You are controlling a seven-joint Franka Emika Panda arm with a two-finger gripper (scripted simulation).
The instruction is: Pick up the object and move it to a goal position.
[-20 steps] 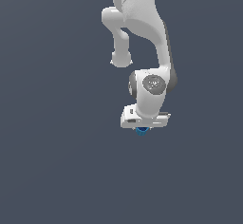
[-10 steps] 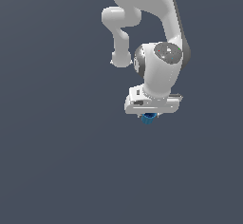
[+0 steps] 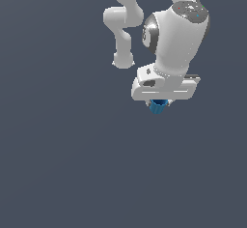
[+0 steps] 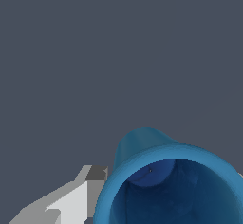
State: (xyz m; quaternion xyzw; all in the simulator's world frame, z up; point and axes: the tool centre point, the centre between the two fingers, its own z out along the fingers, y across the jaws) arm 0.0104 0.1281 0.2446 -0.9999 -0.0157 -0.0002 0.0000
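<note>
We've got the white arm [image 3: 166, 38] bent over a plain grey surface [image 3: 62, 164], with the hand [image 3: 158, 105] pointing down. It's clamped on the little blue cup [image 3: 157, 106], which pokes out just below the hand's body. In the wrist view we see the cup's hollow mouth [image 4: 173, 192] right beside a grey finger [image 4: 76, 201].

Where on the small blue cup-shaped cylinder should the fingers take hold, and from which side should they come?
Grip the small blue cup-shaped cylinder across its outer side wall near the open rim, coming from the open-top end. The wrist view shows a round hollow body with a finger beside its wall; opposite sides of a round wall suit two fingers. The white gripper appears to hold it this way already.
</note>
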